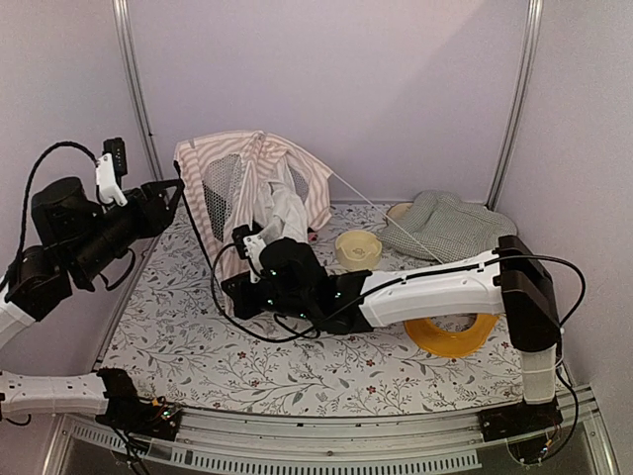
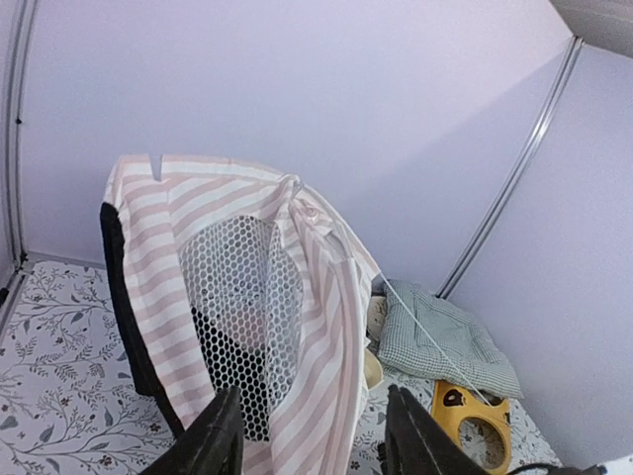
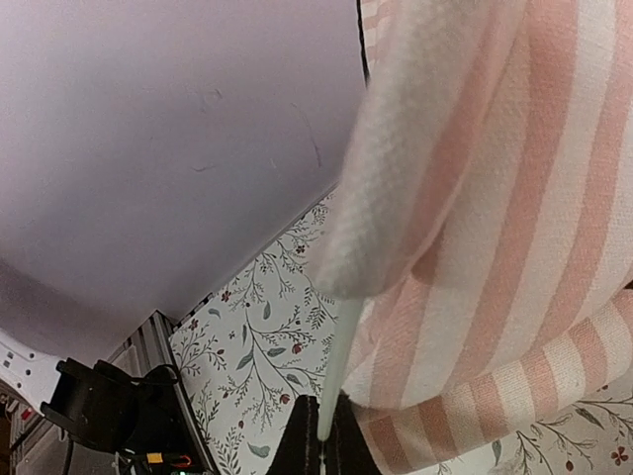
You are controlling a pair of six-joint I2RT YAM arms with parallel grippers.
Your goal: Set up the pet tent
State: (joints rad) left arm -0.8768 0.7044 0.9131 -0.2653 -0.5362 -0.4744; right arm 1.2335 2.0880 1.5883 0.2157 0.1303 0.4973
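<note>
The pet tent (image 1: 247,188) stands half raised and crumpled at the back of the table, pink-and-white striped with a mesh window. One thin white pole (image 1: 381,210) sticks out of it to the right. My right gripper (image 1: 253,244) is at the tent's front foot. In the right wrist view the right gripper (image 3: 321,442) is shut on the end of a thin white pole (image 3: 337,361) that runs up into the striped fabric (image 3: 495,228). My left gripper (image 1: 174,194) hovers at the tent's left side. In the left wrist view the left gripper (image 2: 315,440) is open, facing the mesh window (image 2: 242,317).
A green-and-white checked cushion (image 1: 445,226) lies at the back right, also in the left wrist view (image 2: 445,341). A cream bowl (image 1: 357,247) sits beside the tent. A yellow ring-shaped toy (image 1: 450,336) lies under the right arm. Walls enclose the floral table (image 1: 198,346).
</note>
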